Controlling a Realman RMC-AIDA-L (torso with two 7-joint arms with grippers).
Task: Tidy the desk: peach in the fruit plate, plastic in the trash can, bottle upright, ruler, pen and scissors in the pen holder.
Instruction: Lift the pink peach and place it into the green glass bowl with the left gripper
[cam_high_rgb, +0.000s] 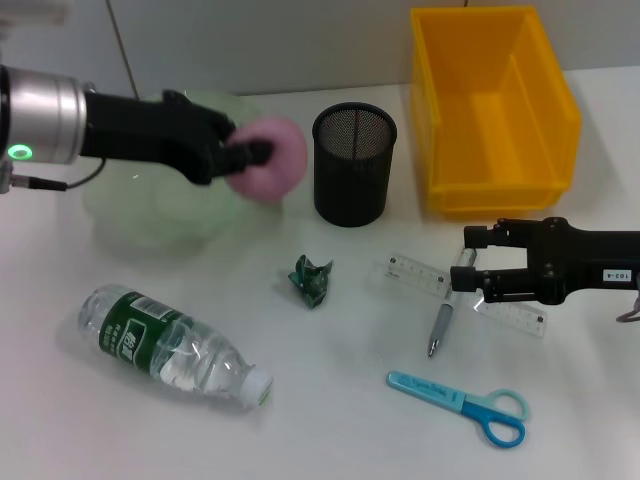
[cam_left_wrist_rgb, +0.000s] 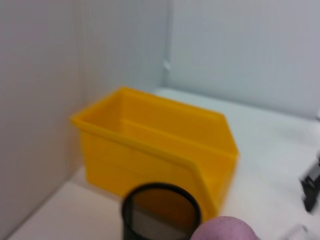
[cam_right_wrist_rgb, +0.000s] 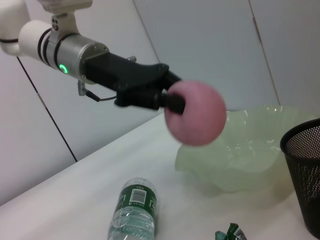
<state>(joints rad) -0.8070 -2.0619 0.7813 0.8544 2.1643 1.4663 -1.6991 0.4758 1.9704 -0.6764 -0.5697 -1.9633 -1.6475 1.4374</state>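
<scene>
Pink and round, the peach (cam_high_rgb: 268, 158) looks light and slightly soft, best pinched across its middle; from the head, the left hand (cam_high_rgb: 243, 152) pinches it above the green plate (cam_high_rgb: 135, 215). Left wrist: only the peach's top (cam_left_wrist_rgb: 225, 229) shows. Right wrist: peach (cam_right_wrist_rgb: 195, 113) held clear above the surface. Right hand (cam_high_rgb: 480, 276) hovers spread over the pen (cam_high_rgb: 441, 322).

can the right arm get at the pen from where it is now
Probably yes: the right gripper hangs open right beside the pen, which lies on the ruler with nothing covering it. The ruler underneath may shift.
</scene>
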